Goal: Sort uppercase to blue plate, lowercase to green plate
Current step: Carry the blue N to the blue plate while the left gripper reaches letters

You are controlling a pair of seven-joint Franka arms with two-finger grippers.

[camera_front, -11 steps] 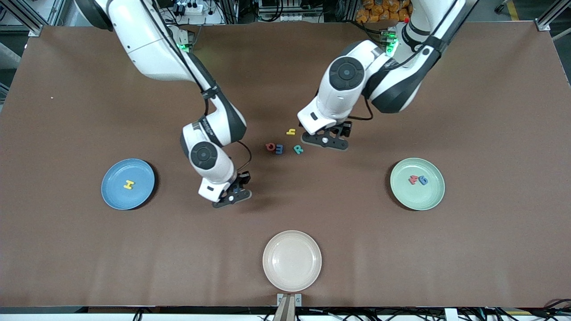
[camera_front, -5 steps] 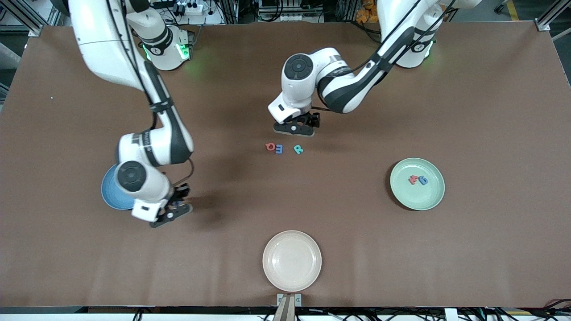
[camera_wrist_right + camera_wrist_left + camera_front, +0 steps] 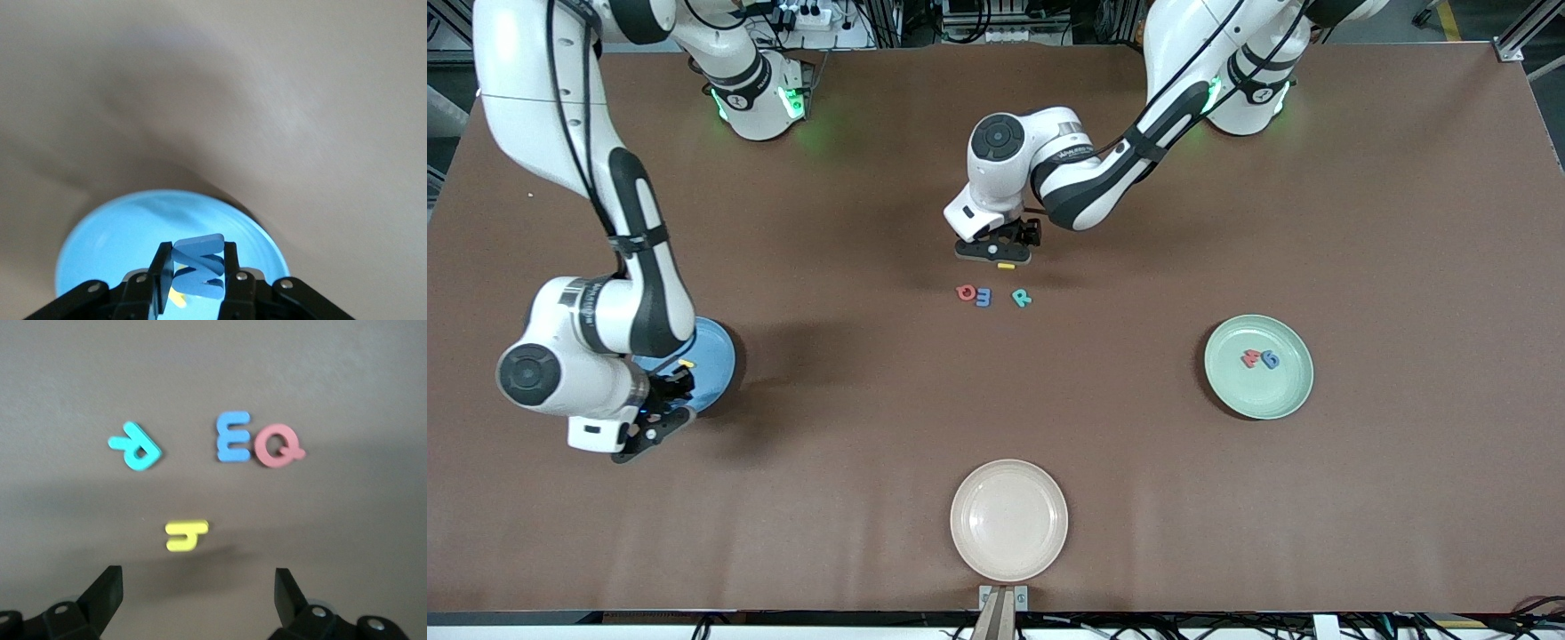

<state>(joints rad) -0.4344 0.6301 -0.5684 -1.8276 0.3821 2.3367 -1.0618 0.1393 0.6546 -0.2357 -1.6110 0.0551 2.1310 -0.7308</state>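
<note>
Right end effector (image 3: 197, 270) pinches a blue M (image 3: 198, 265) over the blue plate (image 3: 120, 233) — yellow letter (image 3: 177, 298) peeking beneath

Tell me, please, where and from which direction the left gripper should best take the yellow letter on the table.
Probably straight from above. The yellow letter lies flat, apart from the other letters, with the open left gripper over it. Closing the fingers across its narrow stem looks best, since its flat faces offer no hold.

R tool (image 3: 649, 425) w/ M (image 3: 198, 265) now over blue plate (image 3: 713, 356)
</note>
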